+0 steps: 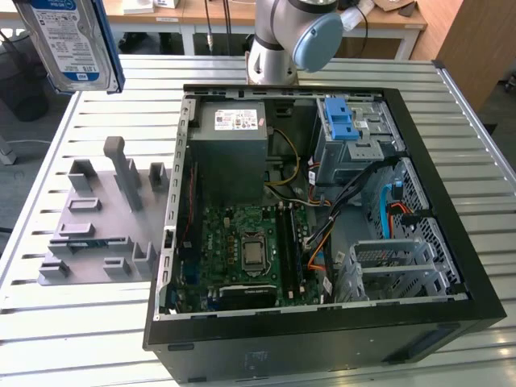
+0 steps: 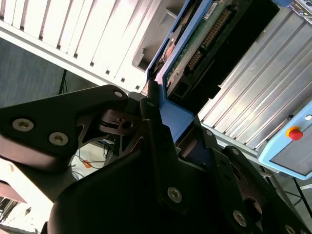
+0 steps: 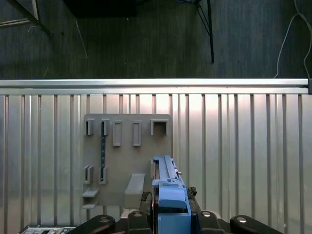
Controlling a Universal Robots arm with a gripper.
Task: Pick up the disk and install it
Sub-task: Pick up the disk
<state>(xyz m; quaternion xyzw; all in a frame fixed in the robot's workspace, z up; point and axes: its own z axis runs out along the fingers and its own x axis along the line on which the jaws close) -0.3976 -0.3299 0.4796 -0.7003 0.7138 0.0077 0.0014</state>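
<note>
The gripper point(image 2: 178, 122) is closed on the disk point(image 1: 71, 42), with its fingers point(image 2: 152, 127) pressed against the blue carrier bracket on both sides. In the exterior view the disk hangs at the upper left, clear of the slatted table point(image 1: 97, 339) and well apart from the open computer case point(image 1: 322, 343).

In the first wrist view the disk point(image 3: 170, 195) is seen edge-on over the near edge of the grey fixture plate point(image 3: 126, 161). Open slats lie on both sides, out to the table's edge rail point(image 3: 156, 84).

Inside the case, the drive cage with its blue latch point(image 1: 343, 121) sits at the far corner. It is beside the power supply point(image 1: 230, 133) and bounded by the case rim. Cables cross the space between the cage and the motherboard point(image 1: 250, 246).
</note>
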